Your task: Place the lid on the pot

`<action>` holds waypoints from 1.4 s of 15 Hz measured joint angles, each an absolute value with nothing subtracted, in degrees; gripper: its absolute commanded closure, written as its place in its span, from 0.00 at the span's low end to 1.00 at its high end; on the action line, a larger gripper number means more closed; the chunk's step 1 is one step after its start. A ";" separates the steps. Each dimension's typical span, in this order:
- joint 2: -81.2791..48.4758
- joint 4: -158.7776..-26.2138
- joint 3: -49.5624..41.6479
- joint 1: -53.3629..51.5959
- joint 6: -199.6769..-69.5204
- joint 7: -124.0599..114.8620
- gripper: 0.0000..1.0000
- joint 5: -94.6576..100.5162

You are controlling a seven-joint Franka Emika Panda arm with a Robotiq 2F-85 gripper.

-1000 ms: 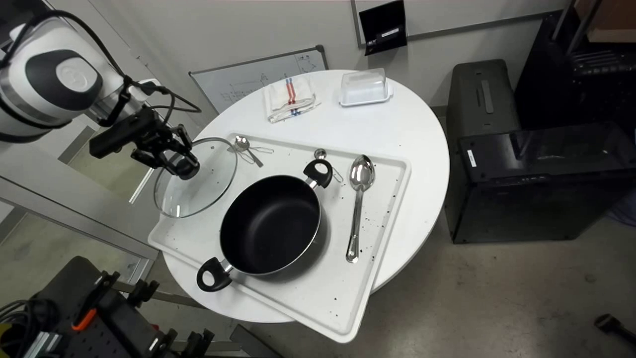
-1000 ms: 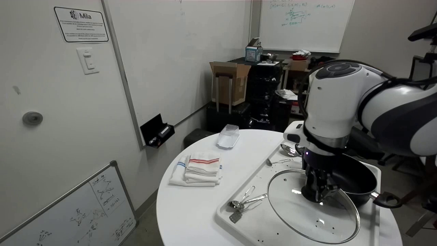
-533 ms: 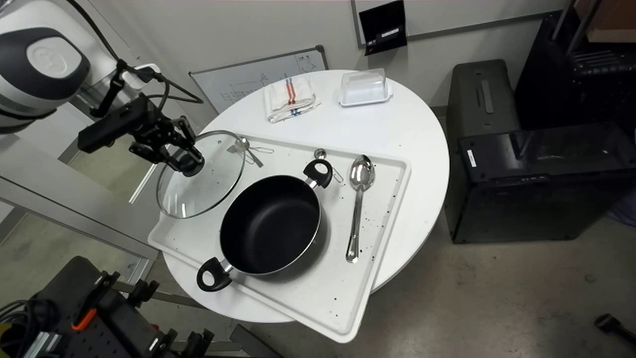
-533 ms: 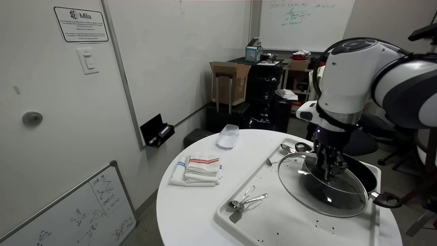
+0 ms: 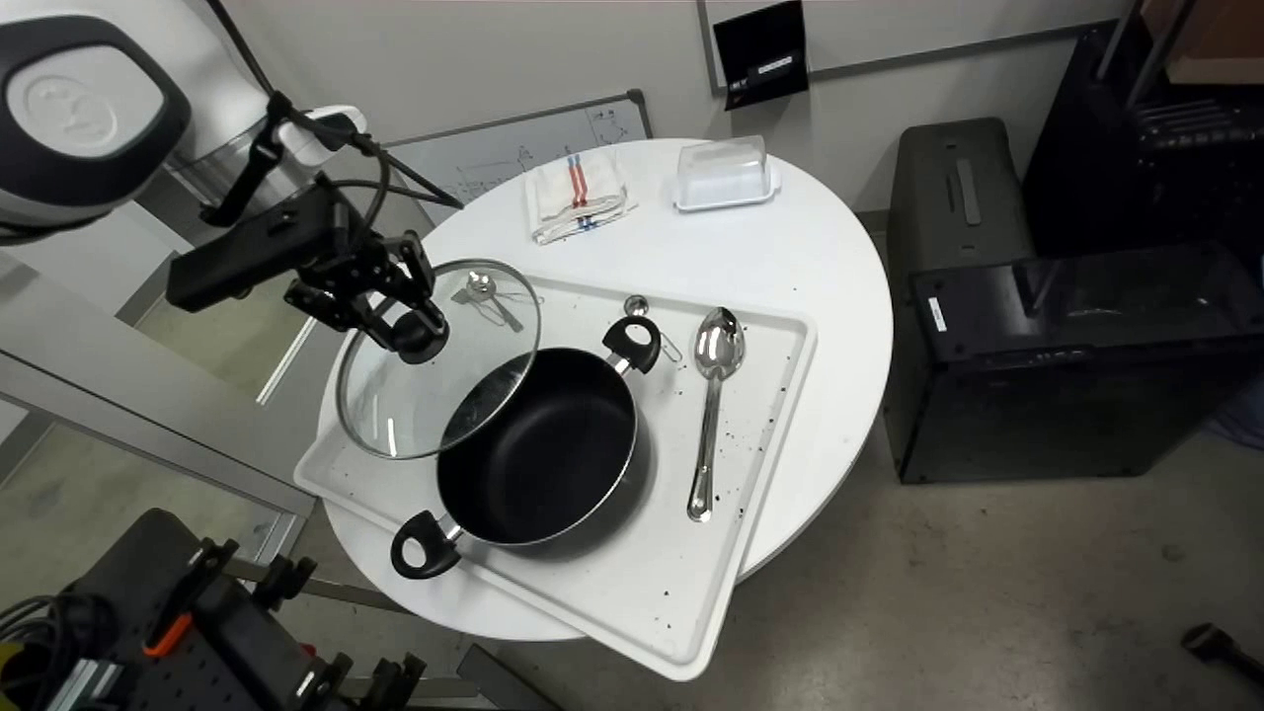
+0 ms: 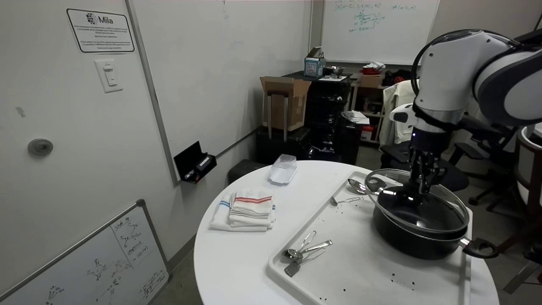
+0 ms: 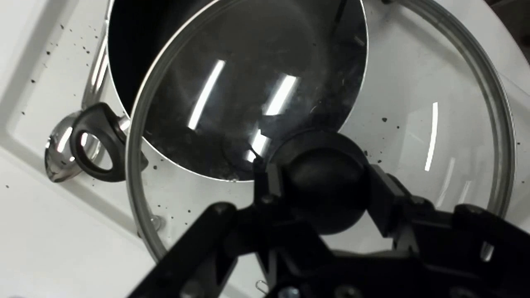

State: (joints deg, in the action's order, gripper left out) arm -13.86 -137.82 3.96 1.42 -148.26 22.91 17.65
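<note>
My gripper [image 5: 413, 331] is shut on the dark round knob [image 7: 327, 186] of the clear glass lid [image 5: 420, 410]. It holds the lid raised above the tray, slightly tilted. The wide black pot [image 5: 568, 484] with two black loop handles stands on the tray, its top uncovered on one side. In an exterior view the lid's edge overlaps the pot's near-arm side. In an exterior view the lid [image 6: 417, 216] appears in front of and above the pot [image 6: 404, 241]. In the wrist view the lid [image 7: 414, 82] overlaps much of the pot [image 7: 132, 45], off to one side of its centre.
A white tray [image 5: 662, 583] on a round white table [image 5: 829, 296] holds the pot, a large metal spoon [image 5: 718, 355] and small utensils [image 5: 481, 286]. Folded towels [image 5: 578, 197] and a clear-lidded butter dish [image 5: 726, 178] lie on the table behind the tray.
My gripper and the lid have risen and moved toward the pot. The lid now overlaps part of the pot in both exterior views. The pot and utensils have not moved.
</note>
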 measured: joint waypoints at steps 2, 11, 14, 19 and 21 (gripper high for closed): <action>-13.02 -138.12 3.06 3.36 -148.26 25.62 0.75 16.53; -13.39 -138.16 -1.44 7.59 -148.43 29.85 0.75 16.10; -14.80 -138.11 -2.07 7.69 -149.01 29.85 0.75 16.12; -18.16 -137.89 -2.11 7.69 -151.53 29.85 0.75 16.14; -19.56 -137.77 -2.11 7.69 -152.62 29.85 0.75 16.16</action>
State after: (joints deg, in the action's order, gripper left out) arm -19.56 -137.77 -2.11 7.69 -152.62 29.85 16.16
